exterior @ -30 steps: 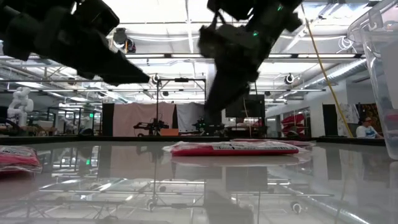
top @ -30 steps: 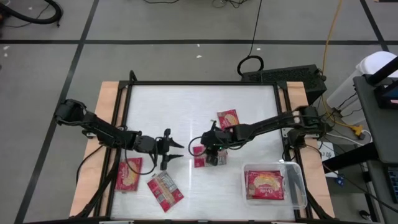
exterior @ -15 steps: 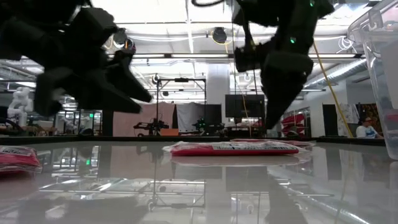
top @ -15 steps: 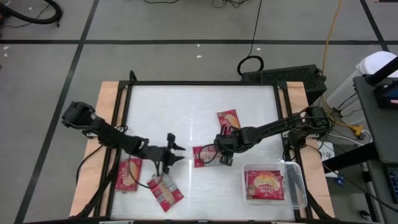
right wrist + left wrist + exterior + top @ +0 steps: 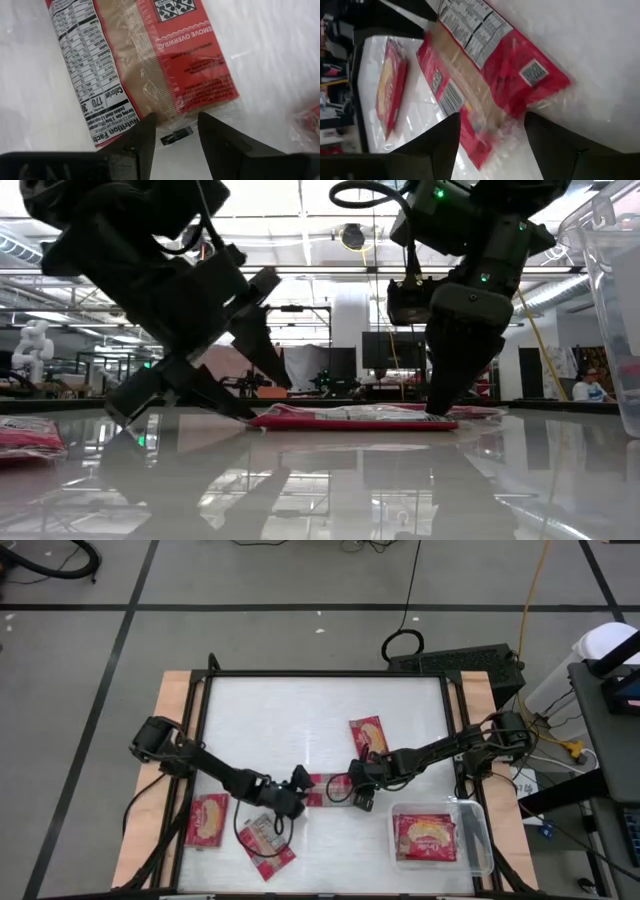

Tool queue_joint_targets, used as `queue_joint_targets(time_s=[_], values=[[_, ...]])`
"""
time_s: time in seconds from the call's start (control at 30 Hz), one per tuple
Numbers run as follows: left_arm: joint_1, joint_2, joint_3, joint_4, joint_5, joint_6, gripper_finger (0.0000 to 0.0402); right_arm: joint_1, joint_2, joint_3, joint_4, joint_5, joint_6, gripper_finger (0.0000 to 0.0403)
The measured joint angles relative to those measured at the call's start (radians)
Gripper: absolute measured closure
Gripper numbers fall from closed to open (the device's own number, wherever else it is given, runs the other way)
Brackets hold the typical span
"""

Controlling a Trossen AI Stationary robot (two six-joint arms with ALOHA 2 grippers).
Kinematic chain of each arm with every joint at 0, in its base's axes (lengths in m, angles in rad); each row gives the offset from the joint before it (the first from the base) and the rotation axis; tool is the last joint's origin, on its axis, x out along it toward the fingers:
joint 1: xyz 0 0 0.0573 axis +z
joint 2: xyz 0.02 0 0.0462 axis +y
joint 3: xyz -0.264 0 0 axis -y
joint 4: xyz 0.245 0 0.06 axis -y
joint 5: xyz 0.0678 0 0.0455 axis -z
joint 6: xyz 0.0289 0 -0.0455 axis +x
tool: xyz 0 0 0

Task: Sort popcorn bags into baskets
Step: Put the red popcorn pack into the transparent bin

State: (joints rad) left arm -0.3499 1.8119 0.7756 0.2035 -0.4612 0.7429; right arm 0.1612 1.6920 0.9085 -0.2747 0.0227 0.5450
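A red popcorn bag lies print side up in the middle of the table, flat on its face. My left gripper stands open at its left end, slanting down, the bag's corner between its fingers. My right gripper stands open at the bag's right end, pointing steeply down, with the sealed edge between its fingertips. The low view shows the bag between both grippers. The clear basket at the near right holds more than one bag. My left gripper has its fingers on either side of the bag's left corner; whether they touch it, I cannot tell. My right gripper has its fingertips down at the table on either side of the bag's right end seam; whether they touch it, I cannot tell.
Another bag lies picture side up behind the right arm. Two more bags lie near the table's front left. The basket's wall rises at the right in the low view.
My left gripper has gone toward the table's right and down to the middle bag's left end, rolling about its own line as it went. My right gripper has moved off the bag's top toward the right and sunk to its right end. The bag lies about where it was.
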Motion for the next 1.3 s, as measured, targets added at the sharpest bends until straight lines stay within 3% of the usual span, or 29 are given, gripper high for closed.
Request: queue_joint_targets(time_s=[0.5, 0.83, 0.93, 1.07, 1.23, 1.3], values=[[-0.003, -0.089, 0.067, -0.312, -0.001, 0.024, 0.0224, -0.001, 0.000, -0.008, 0.018, 0.002, -0.034, 0.0261], [0.025, -0.001, 0.069, -0.178, -0.044, 0.156, 0.0195, -0.004, 0.001, -0.009, 0.025, 0.001, -0.044, 0.0261], [0.030, -0.001, 0.069, -0.152, -0.010, 0.197, 0.0198, -0.004, 0.001, -0.009, 0.030, 0.001, -0.045, 0.0261], [0.041, 0.001, 0.068, -0.152, 0.008, 0.202, 0.0253, -0.005, 0.002, -0.009, 0.037, 0.003, -0.058, 0.0261], [0.050, 0.001, 0.068, -0.162, 0.007, 0.171, 0.0373, -0.005, -0.021, -0.010, 0.036, 0.004, -0.038, 0.0261], [0.057, 0.001, 0.068, -0.156, 0.006, 0.131, 0.0390, -0.005, -0.047, -0.011, 0.038, 0.012, -0.034, 0.0261]])
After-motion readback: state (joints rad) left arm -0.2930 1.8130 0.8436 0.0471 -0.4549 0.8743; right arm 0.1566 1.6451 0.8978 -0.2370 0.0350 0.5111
